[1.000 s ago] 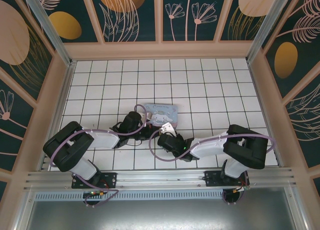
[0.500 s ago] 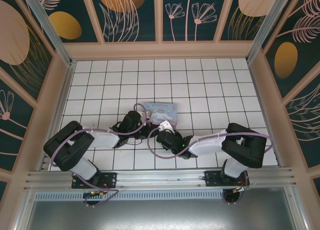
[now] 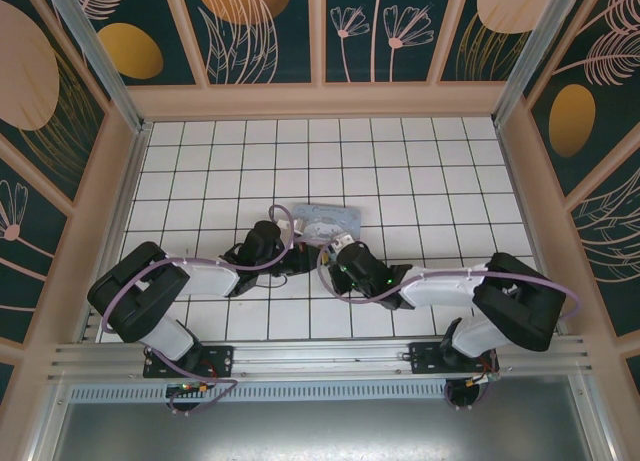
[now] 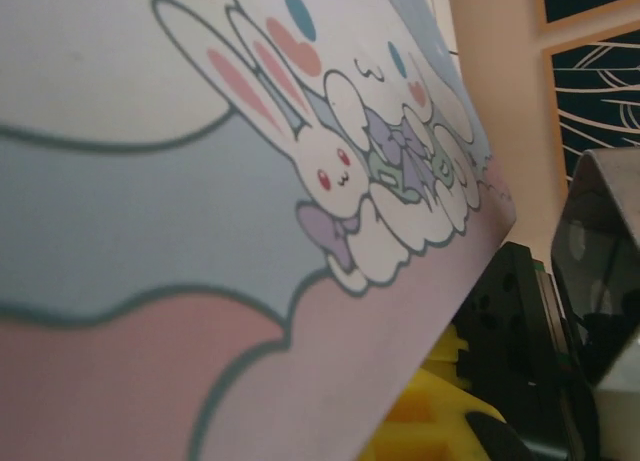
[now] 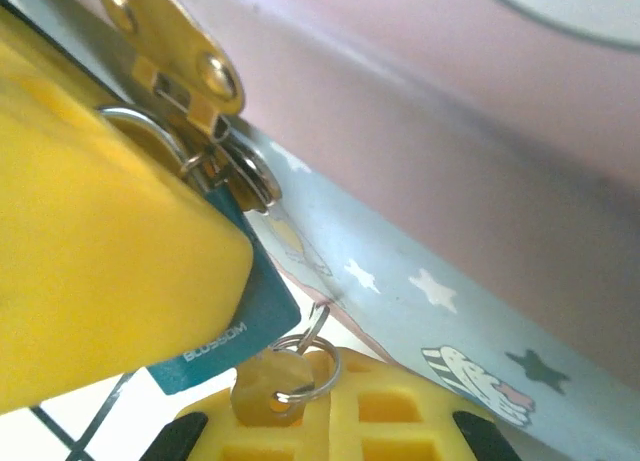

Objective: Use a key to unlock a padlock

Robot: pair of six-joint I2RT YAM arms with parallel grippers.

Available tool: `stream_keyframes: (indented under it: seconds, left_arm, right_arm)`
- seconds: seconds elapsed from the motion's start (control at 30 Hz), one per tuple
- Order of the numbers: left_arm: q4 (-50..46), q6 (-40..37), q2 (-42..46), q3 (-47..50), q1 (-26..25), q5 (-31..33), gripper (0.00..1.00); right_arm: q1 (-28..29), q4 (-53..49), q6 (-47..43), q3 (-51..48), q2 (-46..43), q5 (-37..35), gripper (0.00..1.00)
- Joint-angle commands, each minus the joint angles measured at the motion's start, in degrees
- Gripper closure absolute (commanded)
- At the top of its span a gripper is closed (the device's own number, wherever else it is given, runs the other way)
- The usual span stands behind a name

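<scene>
1. Right wrist view: shows padlock (image 5: 245, 326) hooked through tin box (image 5: 450, 181) hasp (image 5: 180, 51).
2. Clamps padlock in left fingers (image 5: 100, 231), against tin box.
3. Holds closed right fingers (image 5: 380, 421) by key, beside tin box.

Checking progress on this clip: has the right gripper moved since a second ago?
Yes. Judged against the floor tiles, the right gripper has moved up the overhead view, closer to the tin box.

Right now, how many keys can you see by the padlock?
1. The key sits just under the lower end of the padlock, with a small ring through its head. Others may be hidden behind the padlock.
</scene>
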State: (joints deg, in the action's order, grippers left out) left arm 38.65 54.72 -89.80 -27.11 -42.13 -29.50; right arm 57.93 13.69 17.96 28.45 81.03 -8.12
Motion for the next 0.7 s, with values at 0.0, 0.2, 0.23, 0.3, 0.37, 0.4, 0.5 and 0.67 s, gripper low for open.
stream_keyframes:
  seconds: [0.0, 0.2, 0.23, 0.3, 0.37, 0.4, 0.5, 0.67]
  left_arm:
    - [-2.99, -0.75, -1.74, 0.23, -0.83, -2.22, 1.0]
    - [-3.4, -0.49, -2.21, -0.58, -0.84, -1.93, 1.0]
    - [-3.57, -0.47, -2.31, -0.68, -0.68, -1.96, 1.0]
    - [-3.67, -0.26, -2.53, -0.72, -0.76, -1.94, 1.0]
    - [-3.94, -0.28, -2.85, -0.79, -0.74, -1.97, 1.0]
    - [-3.87, -0.25, -2.86, -0.79, -0.67, -1.95, 1.0]
    - [-3.73, -0.16, -2.93, -1.06, -0.6, -1.93, 1.0]
    - [-3.76, -0.18, -3.03, -1.1, -0.42, -2.05, 1.0]
  right_arm:
    - [-1.7, 9.97, 2.39, 0.09, -3.9, 5.22, 1.0]
    - [-2.62, 8.12, 2.96, -0.44, -3.67, 6.24, 0.96]
    - [-2.64, 8.02, 3.09, -0.71, -3.76, 6.18, 0.92]
    - [-2.65, 7.64, 3.07, -1.27, -4.03, 5.83, 0.83]
    - [-2.64, 6.5, 3.06, -1.87, -4.67, 5.0, 0.75]
    - [-2.56, 5.98, 3.05, -2.17, -5.1, 4.53, 0.73]
    - [-2.56, 4.2, 3.14, -3.42, -6.88, 2.75, 0.72]
    - [-1.6, 0.64, 2.03, -4.19, -9.77, -0.8, 0.63]
